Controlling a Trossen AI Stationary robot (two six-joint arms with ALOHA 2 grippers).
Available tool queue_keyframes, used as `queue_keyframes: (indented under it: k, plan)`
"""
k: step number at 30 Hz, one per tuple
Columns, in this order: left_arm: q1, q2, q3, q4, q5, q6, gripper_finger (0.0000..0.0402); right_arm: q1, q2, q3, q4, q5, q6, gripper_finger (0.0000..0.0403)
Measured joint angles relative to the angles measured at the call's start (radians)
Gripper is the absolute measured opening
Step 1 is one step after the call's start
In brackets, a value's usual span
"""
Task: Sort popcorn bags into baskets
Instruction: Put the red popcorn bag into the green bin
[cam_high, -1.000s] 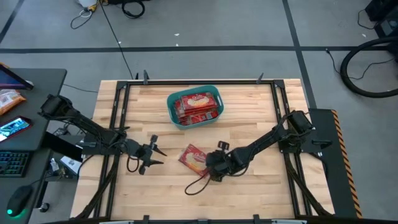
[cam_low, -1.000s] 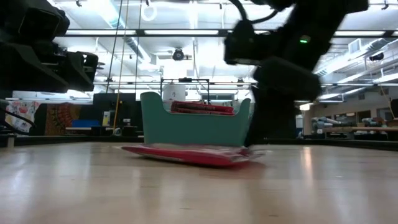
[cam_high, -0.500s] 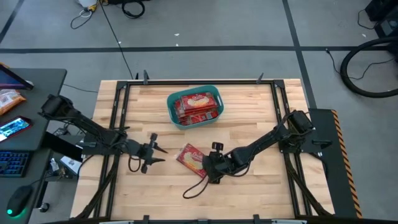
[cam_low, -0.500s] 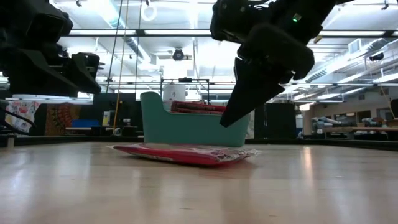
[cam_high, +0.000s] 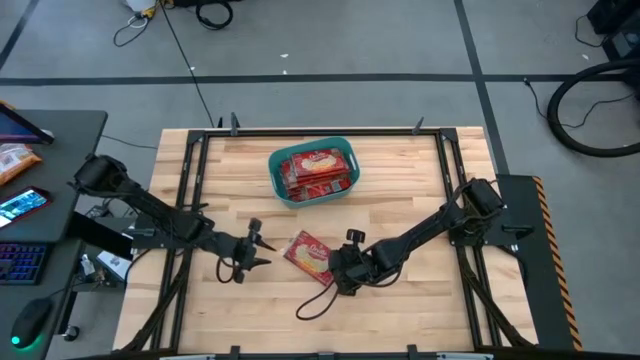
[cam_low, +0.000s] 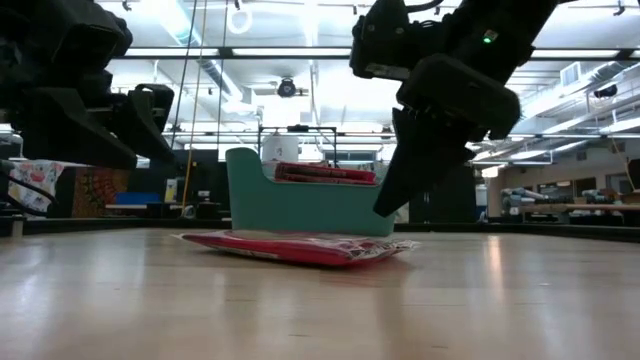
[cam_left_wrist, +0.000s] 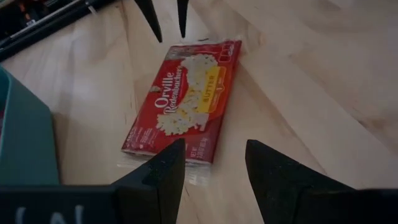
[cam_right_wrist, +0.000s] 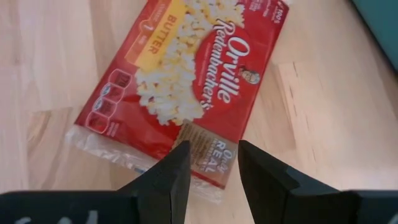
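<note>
One red popcorn bag (cam_high: 310, 255) lies flat on the wooden table, printed side up, between my two grippers; the low view shows the bag (cam_low: 300, 247) resting on its whole underside. My left gripper (cam_high: 266, 254) stands open just short of the bag's left end (cam_left_wrist: 165, 155). My right gripper (cam_high: 333, 270) is open, slanting down over the bag's right end (cam_right_wrist: 205, 152), its tips (cam_low: 388, 205) clear above it. Behind stands the teal basket (cam_high: 314, 172) with several red bags inside.
A black cable loop (cam_high: 315, 300) hangs from my right gripper, above the table. The basket (cam_low: 310, 205) stands close behind the bag. Black frame rails run along the table's left and right edges (cam_high: 185, 200).
My left gripper has moved toward the table's right, closer to the bag's left end. My right gripper has risen and tipped off the bag's right end, from table level to clear above it. The bag still lies flat.
</note>
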Motion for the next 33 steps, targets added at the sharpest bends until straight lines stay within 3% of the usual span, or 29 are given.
queue_keyframes:
  k: [24,33]
  plan:
    - [0.0,0.075,0.043,0.07,0.004,0.184,0.0172,0.006,0.002,0.0,0.024,0.035,0.044,0.0138]
    - [0.006,0.191,0.042,0.14,0.004,0.209,0.0172,-0.001,0.003,0.0,0.048,0.042,0.044,0.0138]
